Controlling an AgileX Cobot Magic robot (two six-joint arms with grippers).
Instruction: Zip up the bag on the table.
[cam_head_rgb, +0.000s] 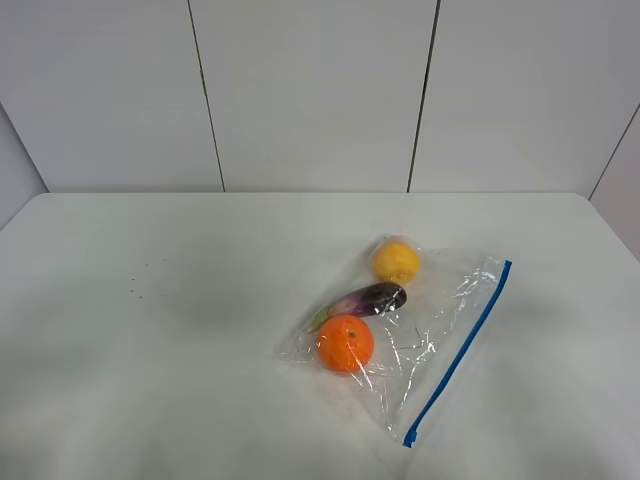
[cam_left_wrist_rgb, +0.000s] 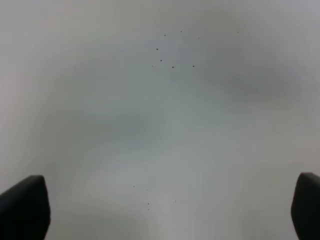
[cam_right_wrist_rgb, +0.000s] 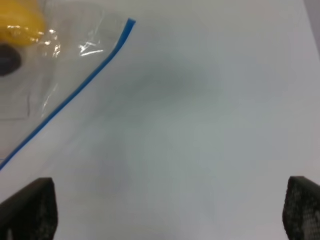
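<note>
The clear crinkly bag (cam_head_rgb: 430, 320) lies flat on the white table (cam_head_rgb: 150, 350), right of centre. Its blue zipper strip (cam_head_rgb: 460, 350) runs along its right edge. Inside are a yellow fruit (cam_head_rgb: 396, 262), a purple fruit (cam_head_rgb: 368, 300) and an orange fruit (cam_head_rgb: 345, 343). No gripper shows in the exterior high view. In the left wrist view my left gripper (cam_left_wrist_rgb: 160, 210) is open over bare table with tiny dark specks. In the right wrist view my right gripper (cam_right_wrist_rgb: 170, 210) is open above the table beside the zipper strip (cam_right_wrist_rgb: 70, 95); the yellow fruit (cam_right_wrist_rgb: 20, 25) shows there too.
Grey wall panels (cam_head_rgb: 310, 90) stand behind the table's far edge. A few tiny dark specks (cam_head_rgb: 135, 290) mark the tabletop at the left.
</note>
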